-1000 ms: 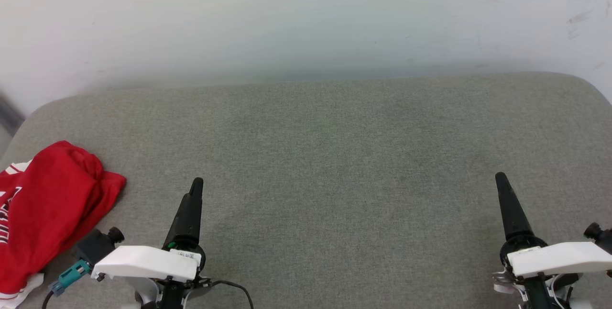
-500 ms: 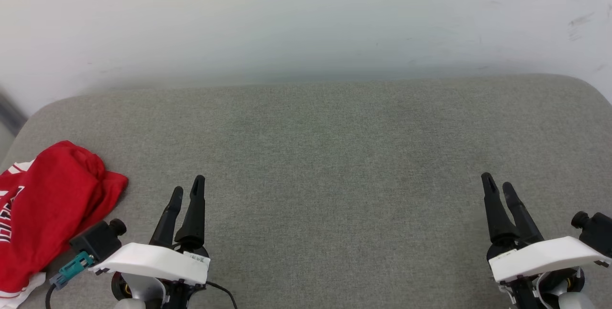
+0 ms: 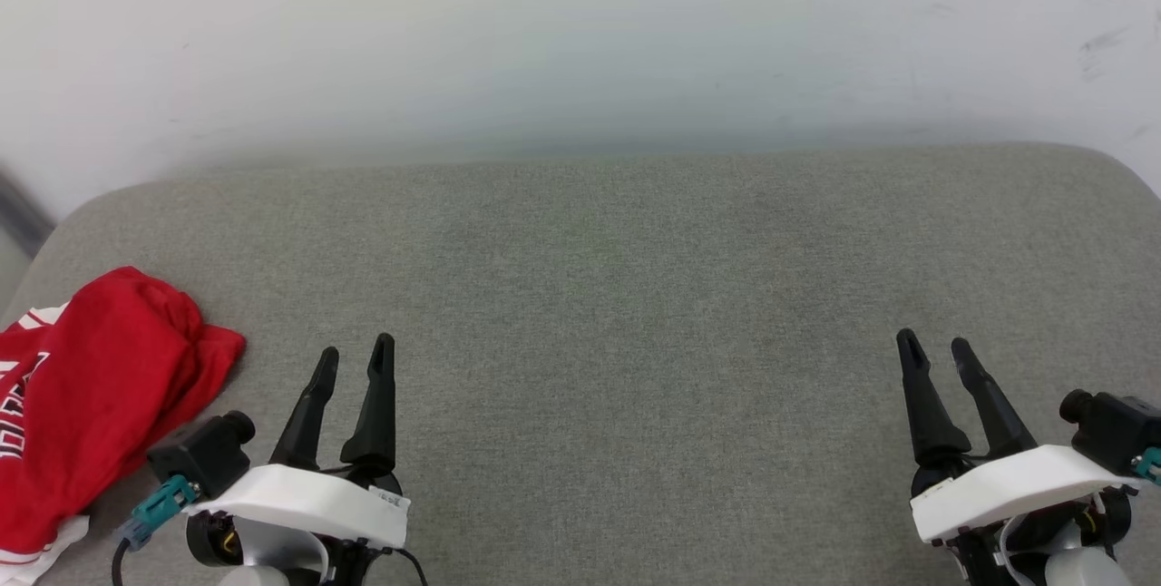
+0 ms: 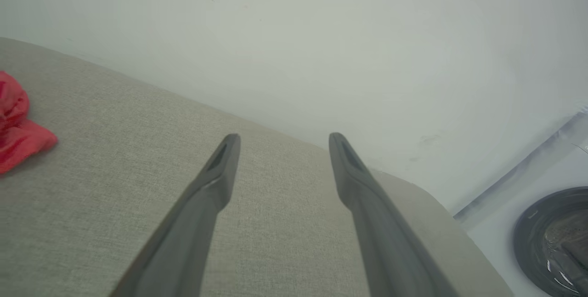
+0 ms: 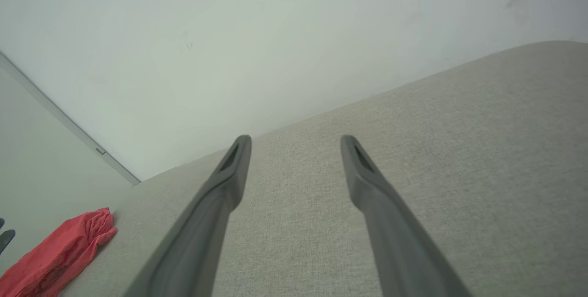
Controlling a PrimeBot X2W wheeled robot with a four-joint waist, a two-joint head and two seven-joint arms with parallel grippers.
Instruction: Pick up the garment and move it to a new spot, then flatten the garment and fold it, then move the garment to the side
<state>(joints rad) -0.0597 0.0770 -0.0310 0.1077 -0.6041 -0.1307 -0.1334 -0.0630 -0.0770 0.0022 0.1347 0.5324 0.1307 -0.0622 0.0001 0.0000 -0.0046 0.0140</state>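
Both wrists have rolled since a second ago, so the left jaws and right jaws now show both fingers [image 3: 376, 405] spread wide, empty. The garment [image 3: 82, 405] stays crumpled at the grey surface's [image 3: 635, 296] left edge, beside the left jaws.

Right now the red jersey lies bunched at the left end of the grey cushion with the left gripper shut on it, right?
No: the head view shows the left gripper open and empty, beside the red jersey, not touching it. The jersey lies bunched at the grey cushion's left end.
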